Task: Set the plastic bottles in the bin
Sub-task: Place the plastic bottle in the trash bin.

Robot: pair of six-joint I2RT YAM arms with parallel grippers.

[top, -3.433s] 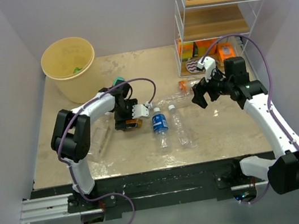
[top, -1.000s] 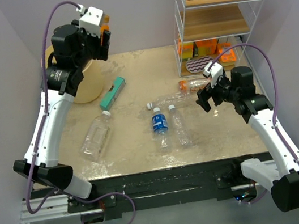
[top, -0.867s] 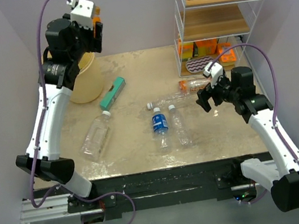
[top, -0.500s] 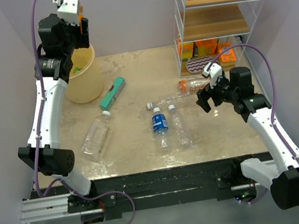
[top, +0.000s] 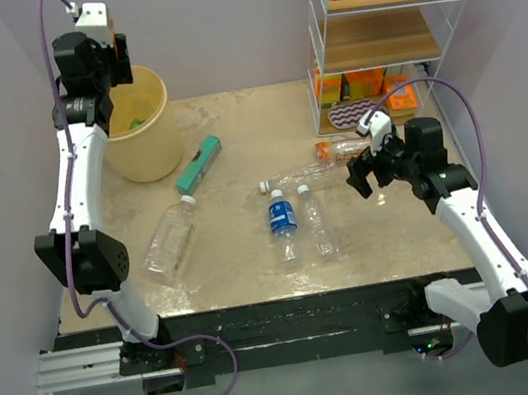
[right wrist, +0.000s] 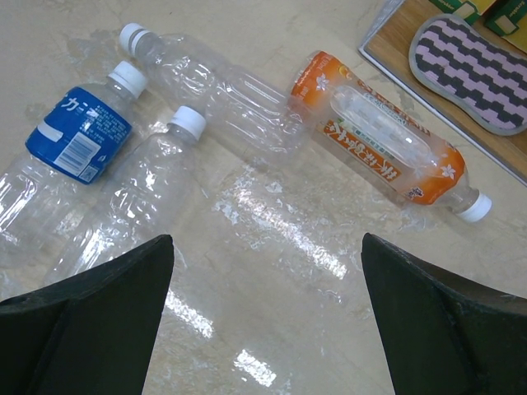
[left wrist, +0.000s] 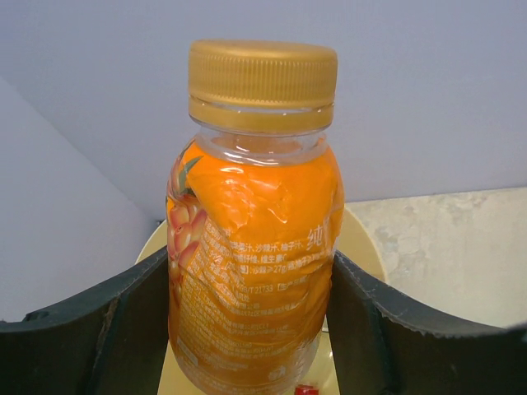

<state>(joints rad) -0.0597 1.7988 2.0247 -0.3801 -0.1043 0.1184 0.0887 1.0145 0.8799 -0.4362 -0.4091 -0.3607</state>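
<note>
While R gripper (top: 360,179) gapes, L gripper (left wrist: 249,284) grips orange bottle (left wrist: 255,222) above bin (top: 150,144).

The left gripper (top: 119,57) hangs above the bin (top: 149,148), which sits just beneath it. The right gripper (top: 360,179) hovers over the table (top: 256,272), with four bottles (top: 282,217) lying to its left.

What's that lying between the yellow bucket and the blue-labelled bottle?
A flat teal box, lying on the table apart from both the bin and the blue-labelled bottle. The top view shows it.
</note>
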